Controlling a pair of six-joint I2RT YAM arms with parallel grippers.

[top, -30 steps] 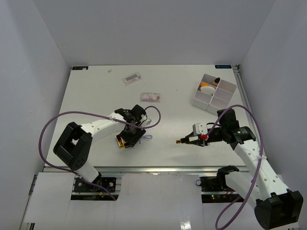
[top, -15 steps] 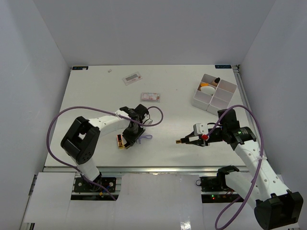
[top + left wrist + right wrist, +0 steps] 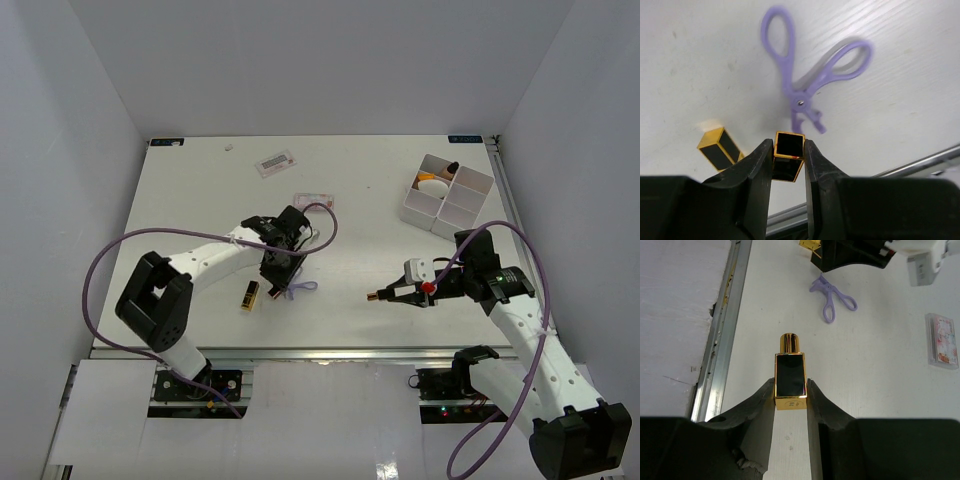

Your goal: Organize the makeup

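White tabletop (image 3: pixel 200 200), white walls on three sides, both arms reaching in from the near edge. A second ago the left gripper (image 3: pixel 788 146) was down low and wider, over gold-and-black bits near the middle-left. It has since closed, risen and swung slightly farther and to the right. Its jaws now pinch a gold-and-black lipstick piece (image 3: pixel 788 162), square-ended with a gold rim, probably a cap. A second lipstick piece (image 3: pixel 249 296) has been left lying on the table, just left of the purple looped tool (image 3: pixel 300 288).

The right gripper (image 3: pixel 790 384) has not moved. It stays clamped on a lipstick tube (image 3: pixel 790 375) with glossy black faces, gold edges and a gold collar standing bare at its tip, held above the table right of centre. My guess is that the two parts are meant to meet.

Nothing new has gone into the white tray (image 3: pixel 420 210) at the far right. Two flat clear packets (image 3: pixel 275 162) (image 3: pixel 313 202) wait at the far side.
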